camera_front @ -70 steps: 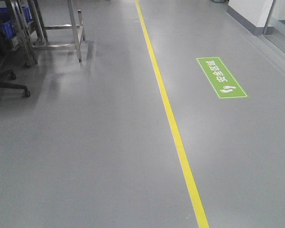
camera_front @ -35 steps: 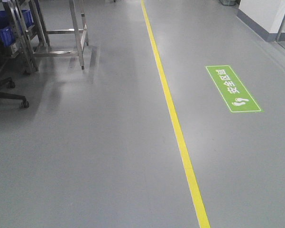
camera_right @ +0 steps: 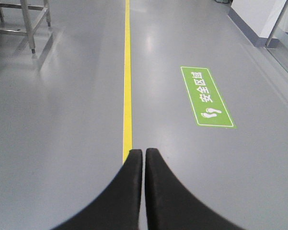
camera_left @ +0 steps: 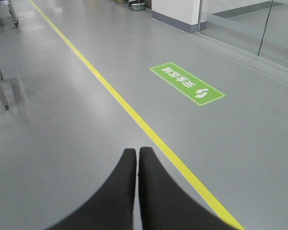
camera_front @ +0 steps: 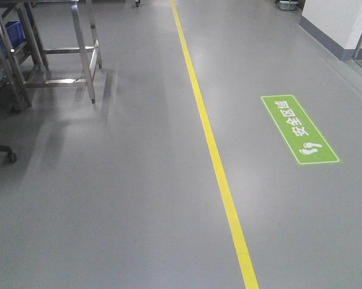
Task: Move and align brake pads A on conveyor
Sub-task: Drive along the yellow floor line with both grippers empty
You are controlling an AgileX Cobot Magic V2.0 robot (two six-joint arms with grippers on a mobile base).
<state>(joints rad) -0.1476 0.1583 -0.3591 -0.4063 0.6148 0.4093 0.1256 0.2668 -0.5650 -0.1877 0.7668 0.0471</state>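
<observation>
The brake pads A and the conveyor are out of view in every frame. Only grey floor lies ahead. In the left wrist view my left gripper (camera_left: 137, 151) is shut, its black fingers pressed together with nothing between them, held above the floor just left of the yellow line. My right gripper (camera_right: 144, 152) is shut the same way and holds nothing, its tips over the near end of the yellow line.
A yellow floor line (camera_front: 211, 144) runs from near to far. A green floor sign (camera_front: 299, 128) lies right of it. A steel table frame (camera_front: 78, 60), a rack with blue bins (camera_front: 6, 36) and a chair base (camera_front: 3, 150) stand at the left. A white wall (camera_front: 337, 24) is at the far right.
The front view has shifted: the green sign and yellow line have slid down the frame towards me, and the steel frame and chair base have drifted left.
</observation>
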